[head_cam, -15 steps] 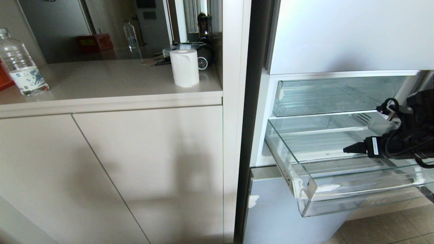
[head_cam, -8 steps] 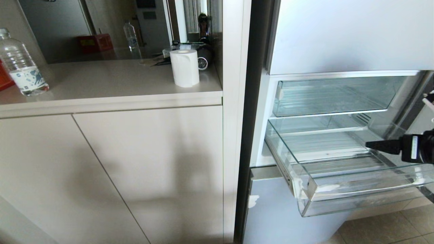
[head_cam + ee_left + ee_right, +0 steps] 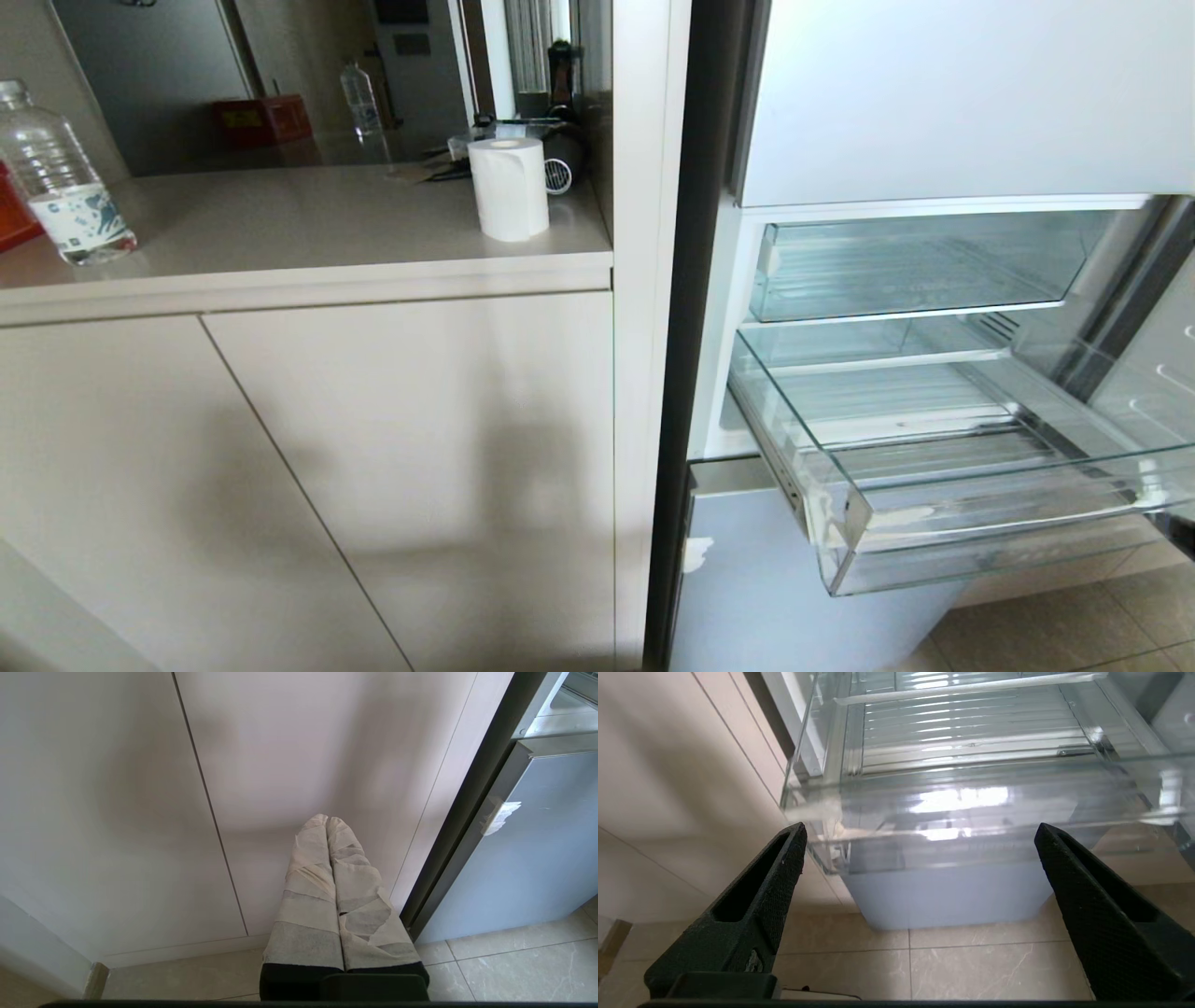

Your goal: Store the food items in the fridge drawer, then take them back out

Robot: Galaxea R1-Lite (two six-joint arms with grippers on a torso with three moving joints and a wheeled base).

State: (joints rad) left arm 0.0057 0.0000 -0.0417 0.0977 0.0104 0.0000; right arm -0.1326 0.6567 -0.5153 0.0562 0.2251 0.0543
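The fridge drawer (image 3: pixel 980 539) is a clear bin with a ridged floor, pulled out of the open fridge, and nothing lies in it. The food items are out of view. Neither gripper shows in the head view. In the right wrist view my right gripper (image 3: pixel 920 828) is open and empty, standing back from the front lip of the fridge drawer (image 3: pixel 971 826) and over the floor tiles. My left gripper (image 3: pixel 327 820) is shut, its taped fingers (image 3: pixel 308 882) pressed together and empty, hanging low in front of the cabinet doors.
A second clear bin (image 3: pixel 915 266) sits above the drawer. The counter (image 3: pixel 308 224) to the left carries a paper roll (image 3: pixel 509 187) and a water bottle (image 3: pixel 61 177). The lower fridge door (image 3: pixel 747 588) stands below the drawer, beside tiled floor (image 3: pixel 971 961).
My right arm, which reached over the drawer a second ago, has drawn back to the right and left the head view. The drawer stays pulled out and empty.
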